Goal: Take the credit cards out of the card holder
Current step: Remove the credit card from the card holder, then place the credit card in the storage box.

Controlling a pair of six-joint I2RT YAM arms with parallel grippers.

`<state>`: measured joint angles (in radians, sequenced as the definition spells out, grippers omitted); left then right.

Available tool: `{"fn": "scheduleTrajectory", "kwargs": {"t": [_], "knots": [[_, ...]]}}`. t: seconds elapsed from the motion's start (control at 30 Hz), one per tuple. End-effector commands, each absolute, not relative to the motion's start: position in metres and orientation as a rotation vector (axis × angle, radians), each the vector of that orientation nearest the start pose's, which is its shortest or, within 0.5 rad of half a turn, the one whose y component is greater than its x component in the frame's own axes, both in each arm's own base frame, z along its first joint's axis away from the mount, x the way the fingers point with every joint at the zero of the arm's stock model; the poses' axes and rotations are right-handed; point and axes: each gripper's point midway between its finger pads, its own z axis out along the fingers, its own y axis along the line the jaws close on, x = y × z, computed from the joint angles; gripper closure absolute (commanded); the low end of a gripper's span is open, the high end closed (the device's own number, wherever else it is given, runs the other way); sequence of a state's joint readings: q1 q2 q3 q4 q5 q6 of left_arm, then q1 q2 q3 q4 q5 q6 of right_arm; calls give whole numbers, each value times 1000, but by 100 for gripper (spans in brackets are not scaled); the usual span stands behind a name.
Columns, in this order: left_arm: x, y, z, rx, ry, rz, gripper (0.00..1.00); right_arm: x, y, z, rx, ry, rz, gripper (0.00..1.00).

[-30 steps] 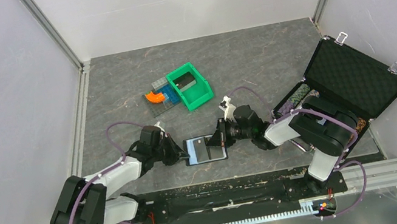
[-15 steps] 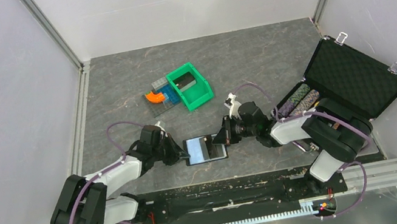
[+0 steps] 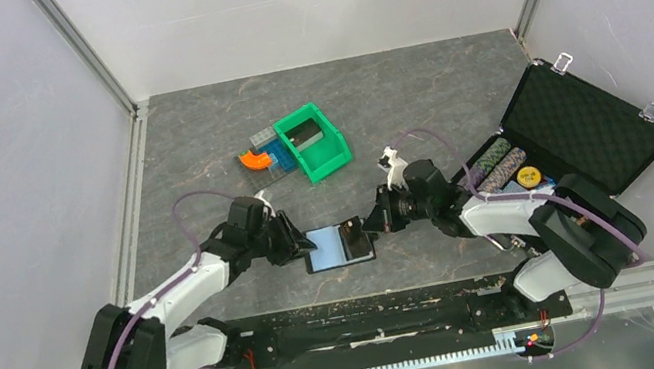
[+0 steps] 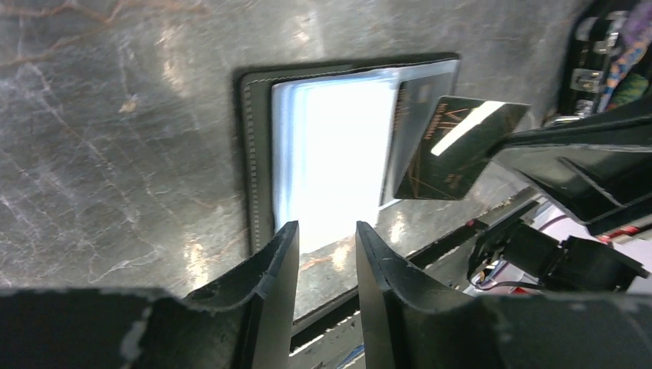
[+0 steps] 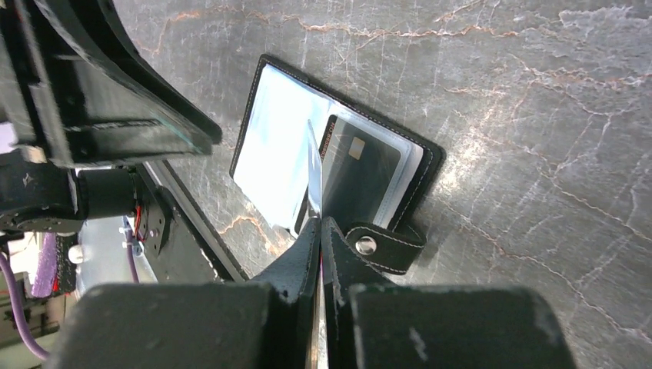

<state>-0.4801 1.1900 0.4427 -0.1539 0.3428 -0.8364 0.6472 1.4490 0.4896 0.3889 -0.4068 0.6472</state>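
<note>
Overhead: card holder [image 3: 336, 247] lies open on the desk [image 3: 449, 92], between the left end effector [image 3: 302, 247] and the right end effector [image 3: 371, 225].
Left wrist: left one a bit open, empty; holder just ahead, credit card [image 4: 454, 146] lifted beyond.
Right wrist: right one pinched shut on that card.
Feel: probably thin, light, slippery; pinch its edge.
</note>
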Motion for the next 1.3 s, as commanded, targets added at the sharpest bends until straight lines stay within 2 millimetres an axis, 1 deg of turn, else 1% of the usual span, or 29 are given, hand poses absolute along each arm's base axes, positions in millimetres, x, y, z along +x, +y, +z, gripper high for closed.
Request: {"fn": "scheduleTrajectory", "kwargs": {"t": [0.0,0.1,0.2,0.3,0.4,0.53,0.67,0.73,0.83,0.93,1.03,1.13,1.27], "knots": [[203,-208,81,-166,2549,-985,59,225,286,83,-388,2233,1177,100],[206,-214,100,-70,2480,-1028,57,216,290,90,-475,2214,1259,100],[203,-227,123,90,2356,-1152,57,206,293,95,-580,2191,1309,100],[201,-230,141,157,2275,-1188,56,187,297,104,-704,2148,1425,100],[194,-237,155,238,2249,-1257,56,173,297,111,-785,2106,1492,100],[179,-252,168,376,2253,-1424,56,153,296,123,-865,2031,1611,100],[171,-261,175,468,2253,-1521,57,134,294,138,-881,1944,1747,100],[168,-264,178,508,2251,-1541,57,130,294,145,-873,1903,1798,100],[164,-267,174,550,2282,-1555,58,126,294,153,-856,1868,1846,100],[160,-269,168,577,2324,-1557,61,124,294,157,-847,1853,1872,100],[153,-273,167,621,2334,-1586,63,124,295,155,-835,1862,1880,100],[150,-274,164,637,2348,-1593,65,123,294,156,-834,1855,1888,100],[146,-276,166,663,2343,-1612,64,122,294,158,-835,1848,1893,100]]}}
